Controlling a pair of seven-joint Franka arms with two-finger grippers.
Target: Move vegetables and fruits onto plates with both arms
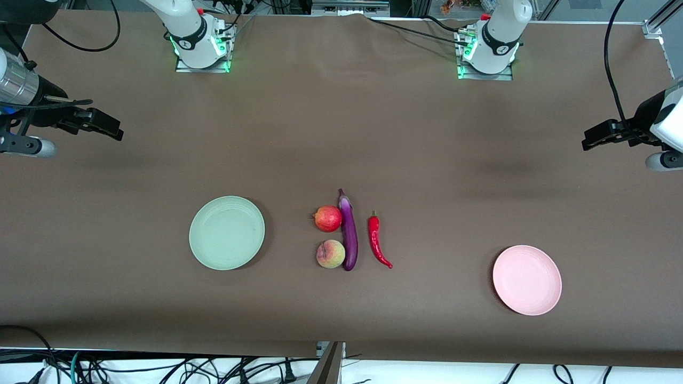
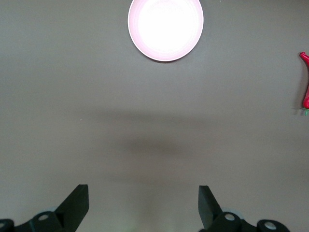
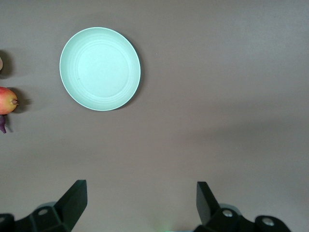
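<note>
Pink plate (image 1: 526, 280): lying nearest the front camera, toward my left arm's end of the bench (image 1: 427, 160).
Peach (image 1: 331, 254), pomegranate (image 1: 328, 218): sitting mid-bench, both touching the eggplant (image 1: 349, 232).
Chili (image 1: 378, 240): lying just beside the eggplant, apart.
Green plate (image 1: 227, 232): resting toward my right arm's end.
Left gripper (image 2: 144, 205): I am hovering over bare bench, fingers spread.
Right gripper (image 3: 142, 203): I am hovering likewise, fingers spread.

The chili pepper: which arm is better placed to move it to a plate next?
Probably the left arm. The chili pepper lies on the left arm's side of the eggplant, toward the pink plate, and shows in the left wrist view. Left gripper is open.
</note>
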